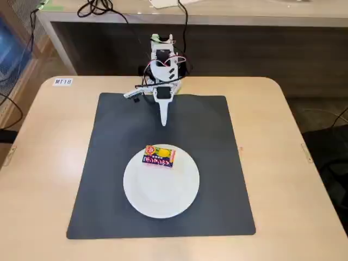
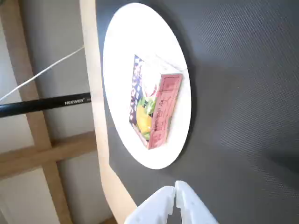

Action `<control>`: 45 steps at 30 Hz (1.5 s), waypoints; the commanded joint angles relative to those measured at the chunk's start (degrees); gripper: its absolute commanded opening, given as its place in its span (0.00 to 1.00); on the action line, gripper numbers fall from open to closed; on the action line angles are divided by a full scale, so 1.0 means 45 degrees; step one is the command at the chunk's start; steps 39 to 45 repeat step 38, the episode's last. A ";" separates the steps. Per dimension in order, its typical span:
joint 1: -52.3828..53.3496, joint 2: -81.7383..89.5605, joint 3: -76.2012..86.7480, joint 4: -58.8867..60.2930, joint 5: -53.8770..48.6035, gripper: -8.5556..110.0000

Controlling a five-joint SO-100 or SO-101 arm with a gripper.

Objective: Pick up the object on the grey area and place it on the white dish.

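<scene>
Pincer [image 2: 175,193] first: fingertips pressed together at the bottom of the wrist view, nothing between them, hanging clear above the mat. Same story from the fixed view, where the pincer [image 1: 163,120] shows as a closed white point aimed down toward the dish from the far side of the mat, well apart from everything.

Just past that, bare dark grey mat [image 1: 109,179], flat on the beige counter [image 1: 43,163], nothing loose lying on it.

Next out, the white paper plate [image 1: 161,190], sitting roughly mid-mat. On it, the candy packet [image 1: 159,156], red and magenta wrapper with the yellow picture, lying flat near the plate's rim on the arm's side. Wrist view backs that up: packet [image 2: 154,107] fully inside the plate [image 2: 121,46], no corner hanging over onto the grey.

So, judging by the layout: pick done, place done, release done too since the tips grip nothing. Pretty much finished. Only thing arguably left is pulling the arm back to rest, and maybe that's already the case given how tucked up near its base it looks. No obvious fix needed on the packet's position.
</scene>
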 commanded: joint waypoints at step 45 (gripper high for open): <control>-0.0059 0.0332 0.1250 -0.0371 -0.0098 0.07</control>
